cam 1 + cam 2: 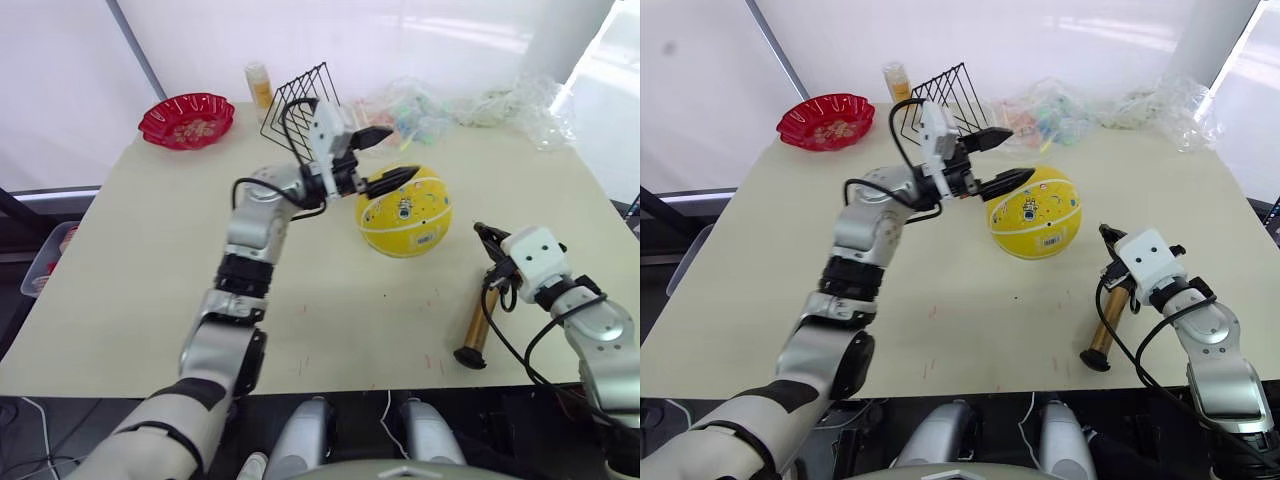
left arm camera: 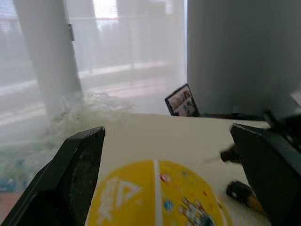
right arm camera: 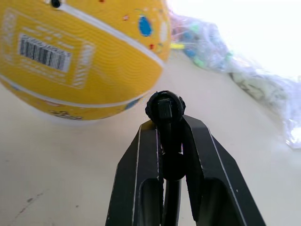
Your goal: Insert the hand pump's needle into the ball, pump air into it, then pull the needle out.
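My right end effector [image 3: 171,127] was nearest, pinched shut on the black fitting at the end of the hand pump's hose; the needle itself was too small for me to make out. The hand pump [image 1: 476,325] lay on the bench [image 1: 120,300] just beside that wrist, its brass barrel looking rigid and slick, so I judged the fitting the better hold. The ball [image 1: 404,211] sat mid-bench, round and full, apart from the fitting. It looked light and rubbery, likely to roll under a push. My left end effector [image 1: 992,158] hung spread wide over the ball's far-left shoulder, not touching. I judged it should steady the ball from above.
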Robot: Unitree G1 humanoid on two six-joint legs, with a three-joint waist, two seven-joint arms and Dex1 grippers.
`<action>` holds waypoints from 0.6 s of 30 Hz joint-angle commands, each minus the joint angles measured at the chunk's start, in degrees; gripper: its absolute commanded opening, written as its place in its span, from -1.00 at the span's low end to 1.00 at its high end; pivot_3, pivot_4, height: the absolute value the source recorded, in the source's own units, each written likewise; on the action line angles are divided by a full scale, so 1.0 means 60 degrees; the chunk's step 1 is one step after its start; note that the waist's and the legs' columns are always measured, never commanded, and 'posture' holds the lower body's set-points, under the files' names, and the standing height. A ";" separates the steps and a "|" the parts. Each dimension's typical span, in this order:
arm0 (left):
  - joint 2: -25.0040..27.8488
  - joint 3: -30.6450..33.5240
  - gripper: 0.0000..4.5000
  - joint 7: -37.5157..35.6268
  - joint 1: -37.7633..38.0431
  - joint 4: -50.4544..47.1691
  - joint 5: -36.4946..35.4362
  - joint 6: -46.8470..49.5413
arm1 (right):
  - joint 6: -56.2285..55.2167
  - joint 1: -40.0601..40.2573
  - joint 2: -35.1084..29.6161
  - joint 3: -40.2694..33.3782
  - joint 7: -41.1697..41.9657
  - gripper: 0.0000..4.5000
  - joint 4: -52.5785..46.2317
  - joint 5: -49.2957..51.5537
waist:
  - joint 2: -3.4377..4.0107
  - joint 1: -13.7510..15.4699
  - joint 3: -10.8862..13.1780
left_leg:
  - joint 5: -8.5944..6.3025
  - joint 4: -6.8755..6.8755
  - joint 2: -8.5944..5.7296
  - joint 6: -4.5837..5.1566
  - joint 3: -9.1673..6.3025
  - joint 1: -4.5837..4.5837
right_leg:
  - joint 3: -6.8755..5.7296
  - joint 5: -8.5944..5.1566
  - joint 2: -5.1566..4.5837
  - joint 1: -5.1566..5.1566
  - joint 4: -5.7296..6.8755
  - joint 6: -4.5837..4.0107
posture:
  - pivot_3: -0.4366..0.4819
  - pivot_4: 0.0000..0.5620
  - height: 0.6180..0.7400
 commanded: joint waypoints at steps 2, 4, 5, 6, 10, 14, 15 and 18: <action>0.1259 0.0143 1.00 -0.1028 0.0872 -0.1526 -0.0557 0.0531 | -0.0218 -0.0247 0.0165 -0.0259 -0.0136 -0.97 0.0145 0.0267 | -0.0008 -0.0060 0.0007 | -0.0004 0.0000 0.0001 0.0006 0.0018 0.0021 | 0.0040 0.0002 0.0011 0.0001 0.0001 0.0002 | -0.05 -0.47 0.95; 0.1728 0.0211 1.00 -0.1292 0.1310 -0.1915 -0.0735 0.0651 | -0.0230 -0.0380 0.0211 -0.0277 -0.0150 -0.97 0.0299 0.0336 | -0.0018 -0.0055 0.0015 | -0.0010 -0.0004 0.0002 0.0016 0.0034 0.0065 | 0.0104 0.0009 0.0030 0.0010 0.0015 0.0000 | -0.05 -0.47 0.95; 0.1938 0.0293 1.00 -0.1464 0.1548 -0.2147 -0.0917 0.0747 | -0.0227 -0.0460 0.0233 -0.0288 -0.0160 -0.97 0.0387 0.0379 | -0.0024 -0.0072 0.0018 | -0.0013 -0.0004 0.0002 0.0021 0.0044 0.0082 | 0.0116 0.0009 0.0031 0.0017 0.0022 0.0000 | -0.05 -0.47 0.95; 0.2053 0.0331 1.00 -0.1557 0.1688 -0.2302 -0.1044 0.0811 | -0.0238 -0.0509 0.0236 -0.0305 -0.0159 -0.97 0.0457 0.0413 | -0.0025 -0.0073 0.0019 | -0.0016 -0.0005 0.0004 0.0026 0.0059 0.0095 | 0.0133 0.0010 0.0031 0.0017 0.0036 0.0000 | -0.05 -0.47 0.95; 0.3053 0.0966 1.00 -0.2224 0.3263 -0.3369 -0.1819 0.1074 | -0.0255 -0.1138 0.0230 -0.0428 -0.0213 -0.97 0.1089 0.0605 | -0.0025 -0.0197 0.0021 | -0.0018 -0.0004 0.0008 0.0027 0.0065 0.0107 | 0.0142 0.0009 0.0029 0.0014 0.0057 -0.0002 | -0.05 -0.47 0.95; 0.3609 0.1436 1.00 -0.2374 0.4326 -0.3724 -0.2212 0.1069 | -0.0374 -0.1791 0.0235 -0.0437 -0.0225 -0.97 0.1772 0.0695 | -0.0023 -0.0128 0.0038 | -0.0018 -0.0008 0.0019 0.0023 0.0023 0.0111 | 0.0107 0.0006 0.0032 0.0010 0.0102 -0.0024 | -0.05 -0.47 0.95; 0.3722 0.1499 1.00 -0.2432 0.4561 -0.3752 -0.2193 0.0958 | -0.0408 -0.1942 0.0240 -0.0442 -0.0233 -0.97 0.1950 0.0710 | -0.0019 -0.0107 0.0041 | -0.0019 -0.0008 0.0025 0.0023 0.0015 0.0110 | 0.0099 0.0010 0.0036 0.0010 0.0105 -0.0033 | -0.05 -0.47 0.95; 0.3841 0.1665 1.00 -0.2383 0.4917 -0.3889 -0.2312 0.0853 | -0.0517 -0.2312 0.0233 -0.0439 -0.0218 -0.97 0.2374 0.0760 | -0.0015 -0.0033 0.0047 | -0.0026 -0.0012 0.0028 0.0036 -0.0007 0.0110 | 0.0071 0.0022 0.0037 0.0017 0.0112 -0.0055 | -0.05 -0.47 0.95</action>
